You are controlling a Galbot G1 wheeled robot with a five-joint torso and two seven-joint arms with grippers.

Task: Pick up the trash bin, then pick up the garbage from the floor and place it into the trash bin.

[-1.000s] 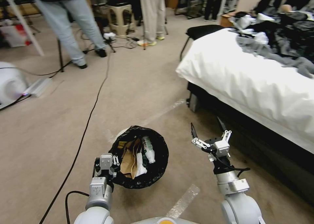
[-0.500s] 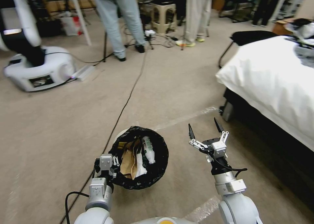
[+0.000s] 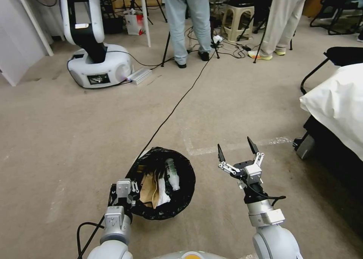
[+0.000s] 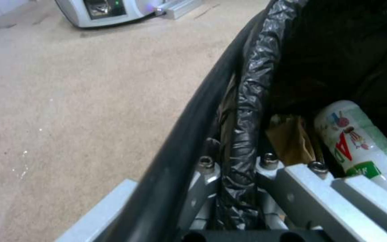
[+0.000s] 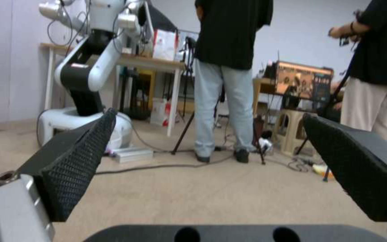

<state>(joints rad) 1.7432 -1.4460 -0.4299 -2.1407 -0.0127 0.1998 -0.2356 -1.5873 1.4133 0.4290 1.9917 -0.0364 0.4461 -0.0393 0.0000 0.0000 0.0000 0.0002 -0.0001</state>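
Head view: trash bin point(image 3: 181, 198) in left end effector point(image 3: 126, 189).

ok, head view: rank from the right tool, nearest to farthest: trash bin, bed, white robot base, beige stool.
From the right tool, open and empty:
1. Trash bin, just to its left, rim held by the left tool.
2. Bed, off to its right.
3. White robot base, far ahead on the left.
4. Beige stool, farthest, at the back.
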